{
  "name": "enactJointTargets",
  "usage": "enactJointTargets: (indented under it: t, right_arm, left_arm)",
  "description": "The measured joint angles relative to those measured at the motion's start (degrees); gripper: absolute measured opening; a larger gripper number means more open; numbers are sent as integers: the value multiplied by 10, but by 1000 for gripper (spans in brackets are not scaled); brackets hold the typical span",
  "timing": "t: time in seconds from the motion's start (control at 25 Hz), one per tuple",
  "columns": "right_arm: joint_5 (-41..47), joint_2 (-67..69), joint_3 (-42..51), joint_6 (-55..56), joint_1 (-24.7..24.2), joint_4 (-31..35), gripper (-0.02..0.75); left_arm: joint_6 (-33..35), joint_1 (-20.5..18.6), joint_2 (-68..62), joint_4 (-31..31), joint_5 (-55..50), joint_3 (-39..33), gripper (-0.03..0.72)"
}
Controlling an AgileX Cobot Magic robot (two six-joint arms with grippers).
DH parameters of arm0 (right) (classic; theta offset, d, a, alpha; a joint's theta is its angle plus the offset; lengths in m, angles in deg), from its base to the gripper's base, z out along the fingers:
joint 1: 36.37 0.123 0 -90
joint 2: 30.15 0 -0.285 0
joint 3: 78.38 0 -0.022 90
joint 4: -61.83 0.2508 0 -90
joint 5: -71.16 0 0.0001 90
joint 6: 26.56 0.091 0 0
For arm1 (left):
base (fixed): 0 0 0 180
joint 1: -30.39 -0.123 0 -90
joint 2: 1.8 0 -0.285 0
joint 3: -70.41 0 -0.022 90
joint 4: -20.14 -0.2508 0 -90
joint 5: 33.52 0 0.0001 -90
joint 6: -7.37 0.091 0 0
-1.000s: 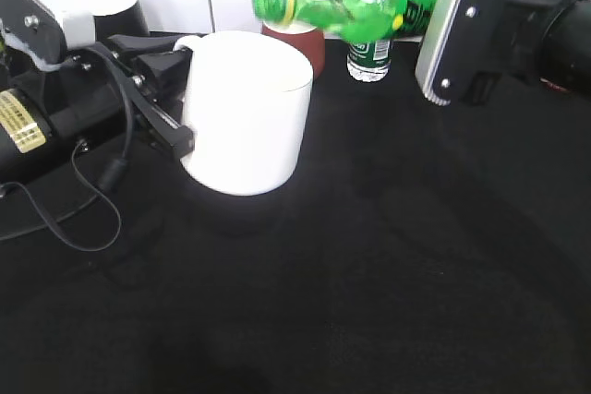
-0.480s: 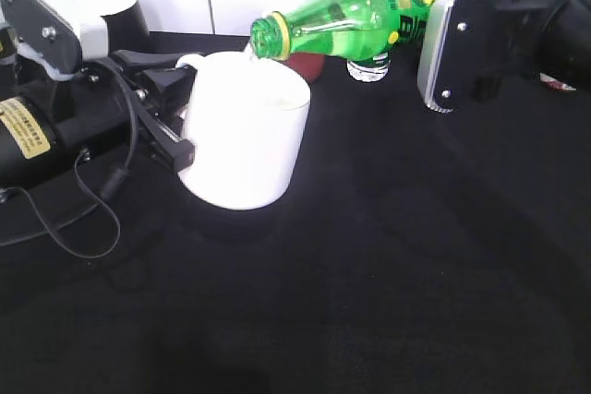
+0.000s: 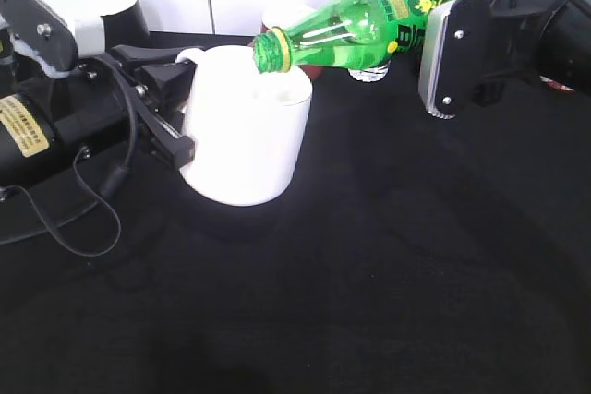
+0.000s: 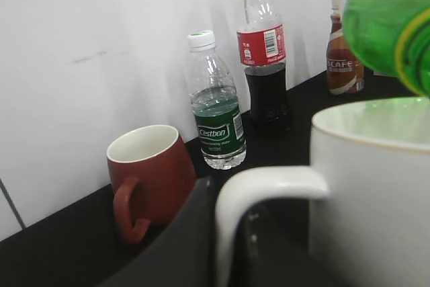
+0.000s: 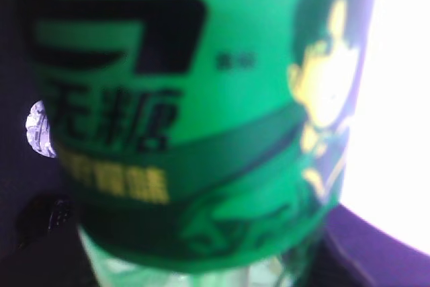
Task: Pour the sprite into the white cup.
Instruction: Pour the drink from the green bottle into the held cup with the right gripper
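White cup (image 3: pixel 247 126) held above the black table (image 3: pixel 388 265), left gripper (image 3: pixel 162 103) jaws clamped on its handle. Sprite (image 3: pixel 365 17) tipped near-horizontal in right gripper (image 3: pixel 462 43), jaws closed on its labelled body, open mouth over cup rim; flow not discernible. Behind: red mug (image 4: pixel 148 176), water bottle (image 4: pixel 216 109), cola bottle (image 4: pixel 263 52)

"Cestbon" on water bottle (image 4: pixel 216 115)

A black table (image 3: pixel 388 265) filled the view to its near edge; a plain white wall (image 4: pixel 101 38) rose along its far edge; light was bright.
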Motion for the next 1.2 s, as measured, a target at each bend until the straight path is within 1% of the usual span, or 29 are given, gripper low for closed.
enactJointTargets:
  t: [1.04, 1.08, 1.2]
  right_arm:
    - [0, 0, -8, -8, 0, 2, 393]
    - [0, 0, -8, 2, 0, 2, 393]
    - [0, 0, -8, 86, 0, 2, 393]
  left_arm:
    - [4, 0, 0, -1, -1, 0, 37]
    - [4, 0, 0, -1, -1, 0, 37]
    - [4, 0, 0, -1, 3, 0, 37]
